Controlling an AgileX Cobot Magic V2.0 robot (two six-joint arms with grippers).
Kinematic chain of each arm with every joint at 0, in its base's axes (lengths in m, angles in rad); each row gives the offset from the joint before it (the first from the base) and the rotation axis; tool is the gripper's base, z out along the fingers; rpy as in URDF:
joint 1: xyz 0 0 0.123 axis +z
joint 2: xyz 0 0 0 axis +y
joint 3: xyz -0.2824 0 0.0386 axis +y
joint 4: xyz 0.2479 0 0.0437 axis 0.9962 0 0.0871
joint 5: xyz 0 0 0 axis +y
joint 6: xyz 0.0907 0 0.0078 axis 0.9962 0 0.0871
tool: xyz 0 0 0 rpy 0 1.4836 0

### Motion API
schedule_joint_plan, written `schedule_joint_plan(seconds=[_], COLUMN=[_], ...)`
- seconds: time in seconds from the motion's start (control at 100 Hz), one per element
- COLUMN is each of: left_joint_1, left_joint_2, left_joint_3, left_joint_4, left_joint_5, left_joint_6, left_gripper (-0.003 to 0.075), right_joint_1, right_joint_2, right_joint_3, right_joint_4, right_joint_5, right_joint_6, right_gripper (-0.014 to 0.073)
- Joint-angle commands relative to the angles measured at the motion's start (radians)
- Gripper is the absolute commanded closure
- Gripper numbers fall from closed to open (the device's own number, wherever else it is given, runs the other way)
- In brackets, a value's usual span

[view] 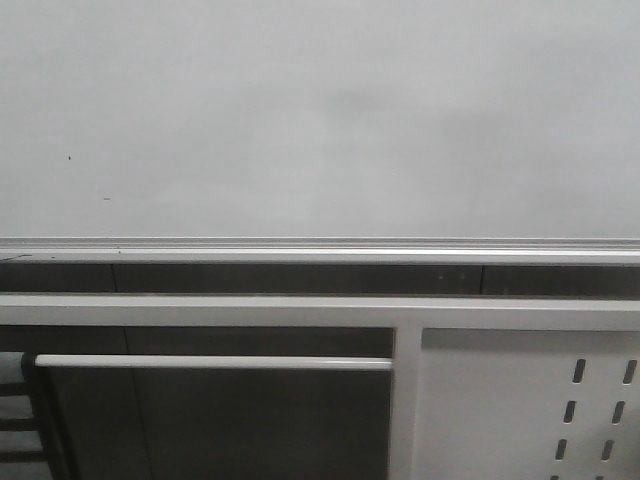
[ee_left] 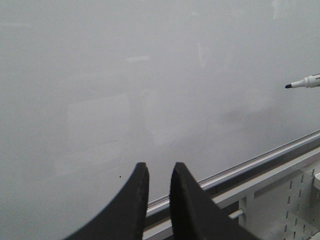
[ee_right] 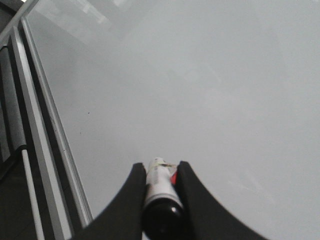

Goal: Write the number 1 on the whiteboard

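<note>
You see one whiteboard [view: 320, 120], a large glossy white-grey surface that fills most of every view. No stroke of the number 1 is on it; only two tiny dark specks [view: 69, 157] sit near its left side in the front view. One silver aluminium edge strip [view: 320, 245] runs along the board's lower edge. Below that strip stands one white metal panel [view: 500, 420] with oval slots, and to its left one white horizontal bar [view: 210, 362] crosses a dark opening.

You have two grippers, neither visible in the front view. The left gripper [ee_left: 159, 172] hovers near the board's lower edge, its two black fingers [ee_left: 135, 200] set slightly apart with a narrow gap and nothing between them. The right gripper [ee_right: 161, 172] has its two black fingers [ee_right: 195, 200] pinching one marker pen [ee_right: 159, 177], a white barrel with a red patch on its label and a black rear end toward the camera. The left wrist view shows the pen's black tip pointing across the board, away from the edge strip; you cannot tell whether it touches the surface.

There are no containers in view.
</note>
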Motion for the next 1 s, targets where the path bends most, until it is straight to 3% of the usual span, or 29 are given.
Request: schedule_joint_plan(seconds=[0.0, 0.31, 0.53, 0.99], left_joint_1=[0.002, 0.002, 0.002, 0.002], left_joint_2=[0.013, 0.013, 0.013, 0.013], left_joint_3=[-0.027, -0.017, -0.017, -0.017], left_joint_4=[0.006, 0.006, 0.006, 0.006], left_joint_5=[-0.082, -0.102, -0.102, -0.102], left_joint_6=[-0.011, -0.011, -0.011, -0.011], left_gripper=[0.0634, 0.0634, 0.0634, 0.0634], right_joint_1=[0.002, 0.082, 0.082, 0.082], right_joint_2=[0.031, 0.176, 0.279, 0.395], right_joint_3=[-0.025, -0.027, -0.027, -0.067], right_joint_4=[-0.017, -0.049, -0.046, 0.004], right_joint_5=[-0.126, -0.324, -0.479, -0.575], right_joint_6=[-0.007, -0.007, -0.007, -0.007], right_gripper=[0.0644, 0.0644, 0.0644, 0.0644])
